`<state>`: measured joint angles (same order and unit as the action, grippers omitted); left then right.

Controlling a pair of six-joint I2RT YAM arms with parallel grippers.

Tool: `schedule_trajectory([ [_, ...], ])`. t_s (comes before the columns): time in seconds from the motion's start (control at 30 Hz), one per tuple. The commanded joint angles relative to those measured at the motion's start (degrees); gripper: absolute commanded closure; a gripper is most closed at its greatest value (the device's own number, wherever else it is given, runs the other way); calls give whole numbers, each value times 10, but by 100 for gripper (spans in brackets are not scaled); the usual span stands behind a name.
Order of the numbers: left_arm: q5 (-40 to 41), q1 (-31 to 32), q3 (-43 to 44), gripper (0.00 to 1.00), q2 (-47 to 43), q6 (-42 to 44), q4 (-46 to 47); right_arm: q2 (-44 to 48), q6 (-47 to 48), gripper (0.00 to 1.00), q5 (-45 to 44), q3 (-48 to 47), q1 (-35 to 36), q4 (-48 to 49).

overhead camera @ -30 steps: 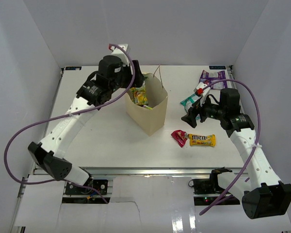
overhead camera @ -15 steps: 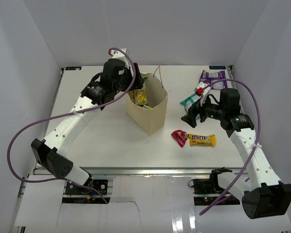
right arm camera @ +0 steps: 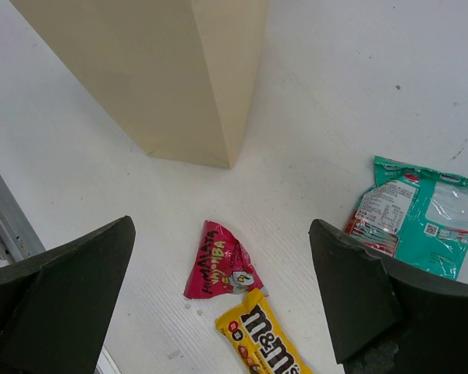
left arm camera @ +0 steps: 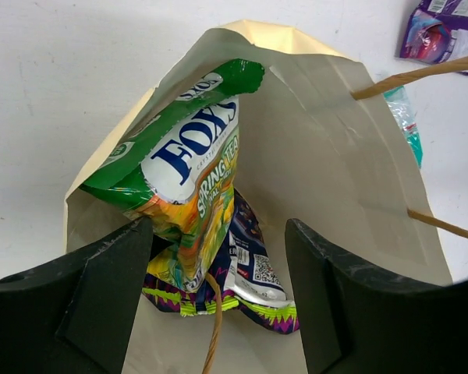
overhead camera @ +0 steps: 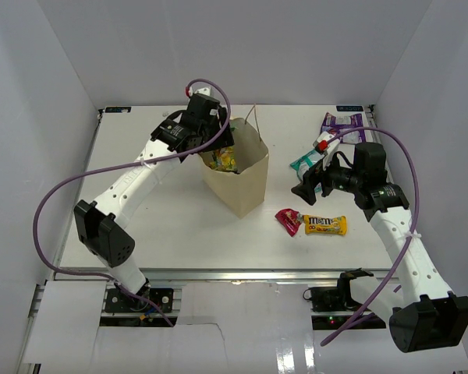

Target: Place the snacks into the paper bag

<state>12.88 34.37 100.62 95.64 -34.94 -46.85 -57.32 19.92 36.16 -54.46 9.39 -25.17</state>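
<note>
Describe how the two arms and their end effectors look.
White links, black joints on both. Purple cables loop along the left arm and right arm. The left end effector and right end effector are black, with broad wedge fingers.

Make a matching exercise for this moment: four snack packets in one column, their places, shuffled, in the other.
Column 1
1. Fox's green packet
2. yellow M&M's packet
3. purple-white packet
4. teal packet

Column 2
A. far right corner of the table
B. inside the paper bag
C. right beside the red-pink packet
D. on the table just beyond the right gripper

Pairs: 1-B, 2-C, 3-A, 4-D
</note>
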Motion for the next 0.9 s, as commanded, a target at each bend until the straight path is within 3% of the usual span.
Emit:
schedule_trajectory([
  [0.0,18,3,32,21,11,-12,-46,11,-5,2,2,8,0,24],
  [0.17,-15,3,62,21,61,0,-40,11,-6,2,0,8,-1,25],
  [0.37,-116,6,62,21,83,17,24,12,-6,2,-5,8,-1,22],
  [0.57,-202,6,16,21,56,31,103,12,-7,2,-4,12,-1,24],
  [0.87,-176,6,-53,20,-67,41,185,11,18,2,13,10,-1,13],
])
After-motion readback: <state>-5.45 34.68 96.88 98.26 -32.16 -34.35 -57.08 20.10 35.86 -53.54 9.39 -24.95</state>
